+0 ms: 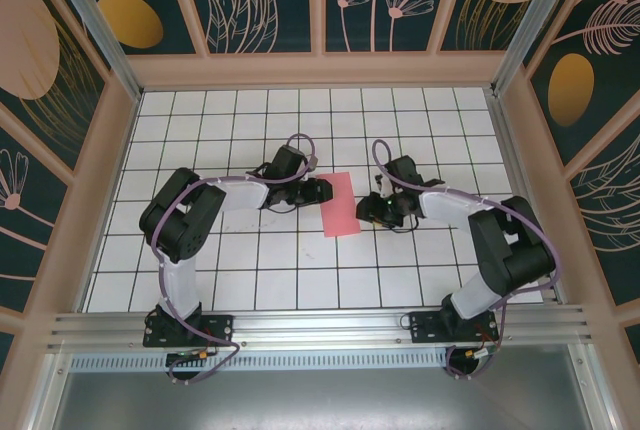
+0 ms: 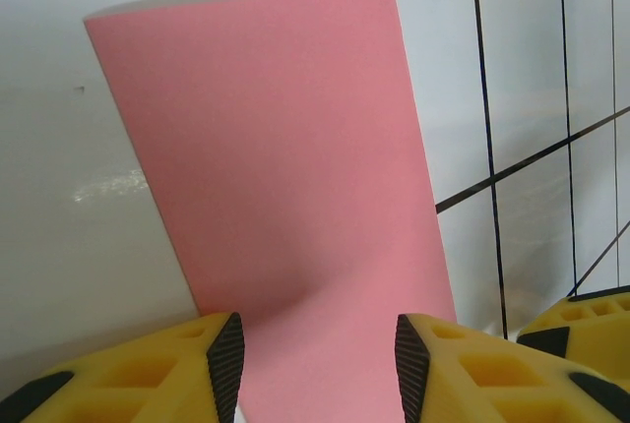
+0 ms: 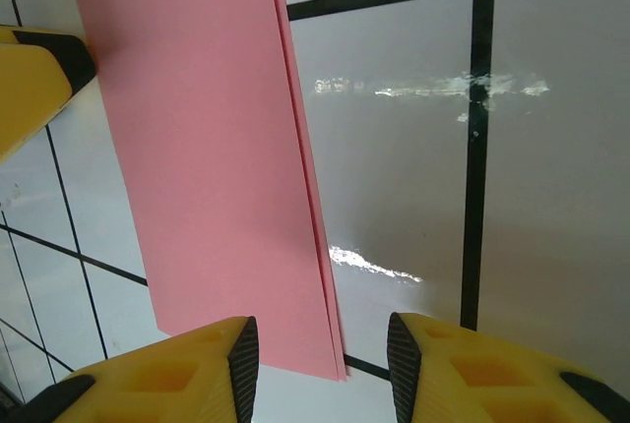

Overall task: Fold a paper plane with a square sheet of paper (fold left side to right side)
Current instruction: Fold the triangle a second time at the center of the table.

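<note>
The square sheet of paper [image 1: 340, 205] lies folded in half on the white grid table, a narrow pink-red rectangle. In the right wrist view its two layered free edges [image 3: 300, 177] run side by side, slightly offset. My left gripper [image 1: 322, 190] is at the paper's left edge, open. In the left wrist view the paper [image 2: 285, 177] runs between the spread pads of the left gripper [image 2: 317, 364], bulging slightly near them. My right gripper [image 1: 368, 210] is at the right edge, open. In its wrist view the right gripper [image 3: 320, 364] straddles the paper's [image 3: 197, 148] near corner.
Wooden walls with patterned panels [image 1: 320, 0] ring the tiled table [image 1: 250, 120]. A metal rail [image 1: 320, 325] carries both arm bases at the near edge. The other arm's yellow finger shows in each wrist view [image 2: 581, 320] [image 3: 30, 79].
</note>
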Controlling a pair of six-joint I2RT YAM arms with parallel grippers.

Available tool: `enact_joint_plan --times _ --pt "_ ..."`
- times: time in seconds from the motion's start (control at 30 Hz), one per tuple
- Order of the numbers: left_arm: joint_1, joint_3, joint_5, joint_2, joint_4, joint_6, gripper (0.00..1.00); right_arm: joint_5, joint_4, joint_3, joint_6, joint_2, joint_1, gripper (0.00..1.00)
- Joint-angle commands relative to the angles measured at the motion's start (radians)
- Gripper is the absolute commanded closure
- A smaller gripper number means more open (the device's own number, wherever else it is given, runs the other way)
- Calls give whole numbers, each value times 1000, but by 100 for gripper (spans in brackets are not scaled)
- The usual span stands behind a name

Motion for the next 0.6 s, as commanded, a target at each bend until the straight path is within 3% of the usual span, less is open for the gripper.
enact_joint_plan --times 0.0,0.23,0.57 --pt "1 -33 -24 7 -27 6 53 -3 -37 46 -13 20 13 58" --pt "-7 -12 -47 3 -71 27 53 10 -40 64 -8 33 16 57" --pt "-40 103 -172 49 -279 94 53 -25 -12 50 4 24 -12 57"
